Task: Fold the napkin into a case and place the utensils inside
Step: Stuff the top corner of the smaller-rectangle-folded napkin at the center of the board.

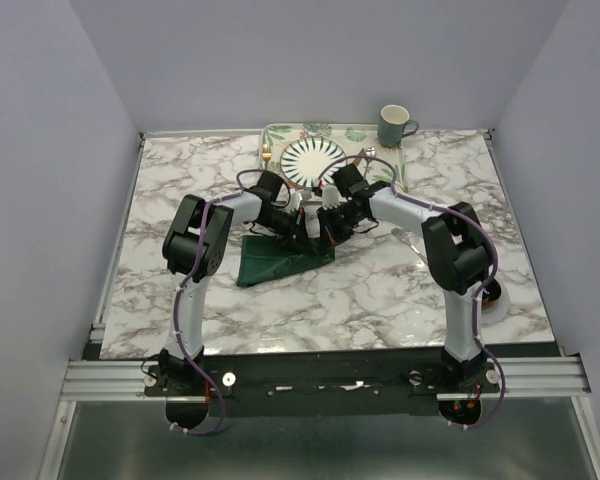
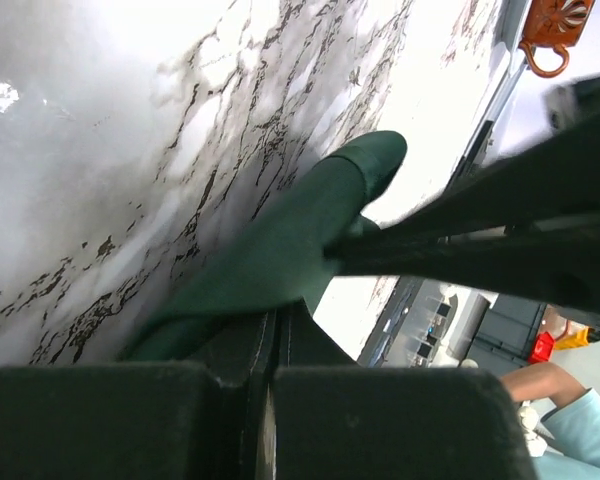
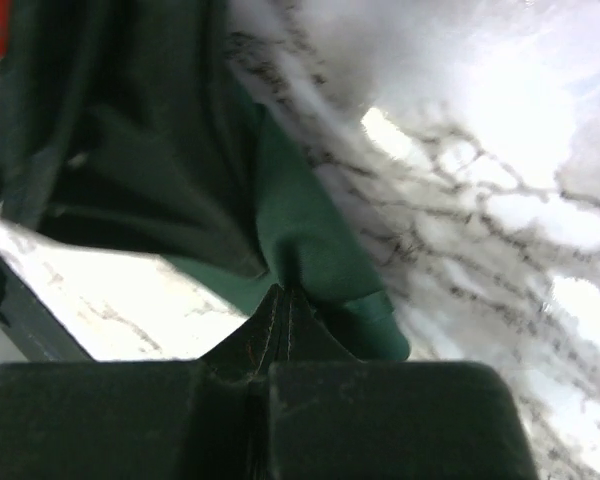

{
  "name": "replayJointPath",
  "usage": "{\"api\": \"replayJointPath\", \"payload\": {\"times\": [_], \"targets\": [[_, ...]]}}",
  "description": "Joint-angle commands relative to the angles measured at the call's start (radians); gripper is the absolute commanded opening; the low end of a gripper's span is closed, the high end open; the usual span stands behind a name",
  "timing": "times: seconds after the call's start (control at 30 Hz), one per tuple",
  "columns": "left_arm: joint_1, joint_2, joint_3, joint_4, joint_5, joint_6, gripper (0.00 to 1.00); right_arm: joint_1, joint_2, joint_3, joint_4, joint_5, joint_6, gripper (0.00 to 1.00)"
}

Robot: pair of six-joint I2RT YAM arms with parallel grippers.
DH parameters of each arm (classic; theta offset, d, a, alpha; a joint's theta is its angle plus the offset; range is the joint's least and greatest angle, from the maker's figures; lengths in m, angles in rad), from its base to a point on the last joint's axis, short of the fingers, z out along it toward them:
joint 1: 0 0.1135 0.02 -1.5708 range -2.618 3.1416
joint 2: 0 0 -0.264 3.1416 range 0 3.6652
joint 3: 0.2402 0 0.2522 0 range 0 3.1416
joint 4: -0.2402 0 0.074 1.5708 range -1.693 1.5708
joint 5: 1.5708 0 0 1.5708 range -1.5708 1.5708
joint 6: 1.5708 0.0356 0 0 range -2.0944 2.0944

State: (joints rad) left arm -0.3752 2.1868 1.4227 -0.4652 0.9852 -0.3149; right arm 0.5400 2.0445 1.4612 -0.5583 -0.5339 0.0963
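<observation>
Top view: the napkin (image 1: 280,262) lay bunched on the marble tabletop (image 1: 380,290), on the near side of the leaf-patterned tray (image 1: 280,132). The left arm (image 1: 195,240) and right arm (image 1: 455,245) both reached inward, and the left jaws and right jaws sat close together at the cloth's right end. We could not judge their spread from here. A striped plate (image 1: 313,160) sat on the tray with a gold fork (image 1: 267,152) on its left. A green mug (image 1: 394,125) stood at the tray's far right corner.

Left wrist view: the left jaws were pressed together, pinching a fold of the napkin (image 2: 280,250) that rose off the tabletop (image 2: 130,150) into the grip.

Right wrist view: the right jaws were likewise pressed together, nipping a green fold (image 3: 310,230). The rest of the cloth draped away in dark creases to the upper left, over the marble (image 3: 500,200).
</observation>
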Motion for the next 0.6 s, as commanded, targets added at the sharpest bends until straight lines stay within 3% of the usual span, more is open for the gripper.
{"api": "replayJointPath", "payload": {"times": [0.0,0.13,0.3,0.57], "targets": [[-0.005,0.019,0.012,0.022,0.038,-0.026,0.04,-0.005,0.089,0.065,-0.087,0.081,0.003,0.01],[-0.005,0.031,0.010,0.049,0.047,-0.067,0.08,-0.005,0.118,0.097,-0.103,0.107,0.009,0.01],[0.013,-0.004,-0.001,-0.004,0.044,-0.010,0.28,-0.011,0.149,0.119,-0.137,0.166,0.026,0.01],[0.073,-0.104,-0.028,-0.269,-0.054,0.293,0.37,-0.029,0.161,0.122,-0.158,0.163,0.022,0.00]]}}
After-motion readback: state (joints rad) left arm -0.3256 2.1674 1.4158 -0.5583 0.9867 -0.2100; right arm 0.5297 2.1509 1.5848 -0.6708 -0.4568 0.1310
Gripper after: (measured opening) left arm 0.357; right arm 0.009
